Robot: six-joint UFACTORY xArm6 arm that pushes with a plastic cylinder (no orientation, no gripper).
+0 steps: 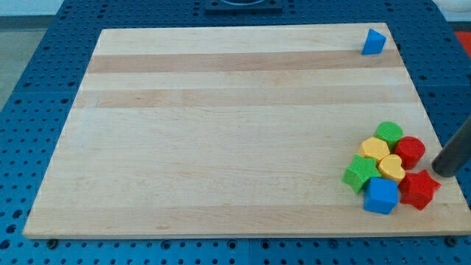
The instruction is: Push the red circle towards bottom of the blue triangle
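The red circle (410, 152) sits in a tight cluster of blocks at the board's lower right. The blue triangle (373, 42) stands alone near the board's top right corner, far above the cluster. My tip (443, 172) is just to the right of the red circle and slightly below it, right above the red star (419, 189). The rod comes in from the view's right edge. I cannot tell whether the tip touches either red block.
The cluster also holds a green block (388, 134), a yellow block (374, 149), a yellow heart (391, 168), a green star (360, 174) and a blue cube (381, 196). The wooden board (221, 132) lies on a blue pegboard; its right edge is close to the cluster.
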